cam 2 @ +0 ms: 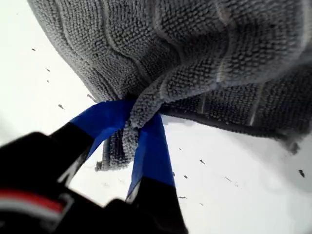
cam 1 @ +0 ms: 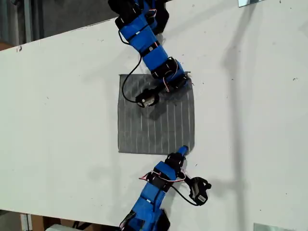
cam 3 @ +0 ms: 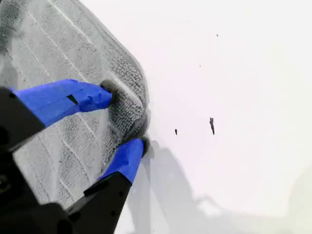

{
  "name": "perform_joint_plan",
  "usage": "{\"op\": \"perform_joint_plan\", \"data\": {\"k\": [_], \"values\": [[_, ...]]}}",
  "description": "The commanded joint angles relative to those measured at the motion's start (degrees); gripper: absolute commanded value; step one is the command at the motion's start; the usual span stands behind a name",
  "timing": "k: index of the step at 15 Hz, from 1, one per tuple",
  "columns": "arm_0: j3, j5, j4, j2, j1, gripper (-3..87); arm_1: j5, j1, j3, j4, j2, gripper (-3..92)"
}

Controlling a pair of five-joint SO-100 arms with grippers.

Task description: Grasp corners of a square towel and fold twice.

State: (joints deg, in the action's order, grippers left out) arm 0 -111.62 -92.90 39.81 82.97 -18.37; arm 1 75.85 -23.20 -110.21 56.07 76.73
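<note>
The first arm reaches in from the bottom edge of the exterior view, its forearm angled up toward the towel [cam 1: 154,125], and the first claw [cam 1: 183,150] meets the cloth at the corner nearest it. In its wrist view the first claw [cam 2: 139,114] is clamped on a bunched tuft of that corner [cam 2: 129,141], the two blue fingers [cam 2: 151,151] pressed together around it, with the rest of the towel [cam 2: 195,44] spreading beyond the tips and slightly raised off the white counter [cam 2: 234,165]. The second arm comes down from the top edge of the exterior view, bent over the cloth, and the second claw [cam 1: 185,79] sits on the corner straight across from the first claw. Its fingers pinch a small ridge of cloth at that rounded corner [cam 3: 136,97], the second claw [cam 3: 127,117] holding it while the towel [cam 3: 48,58] lies flat behind the tips. Bare counter [cam 1: 62,120] surrounds the towel.
</note>
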Motion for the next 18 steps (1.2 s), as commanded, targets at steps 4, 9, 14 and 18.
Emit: {"op": "perform_joint_plan", "data": {"k": [4,9,14,18], "values": [[9.8,0.1,0.8,-9.3,1.8,17.3,-0.6,-0.2,0.9,-1.0,-1.1,-0.1],[17.1,-0.5,10.2,-10.7,1.3,0.1,-0.4,-0.9,2.5,1.0,0.5,-0.1],[35.9,9.9,24.0,-9.7,1.3,0.1,-1.9,-0.7,10.4,11.8,9.3,-0.1],[43.2,15.2,30.2,-9.4,5.2,0.1,-7.5,4.4,11.4,15.1,18.7,-0.1]]}}
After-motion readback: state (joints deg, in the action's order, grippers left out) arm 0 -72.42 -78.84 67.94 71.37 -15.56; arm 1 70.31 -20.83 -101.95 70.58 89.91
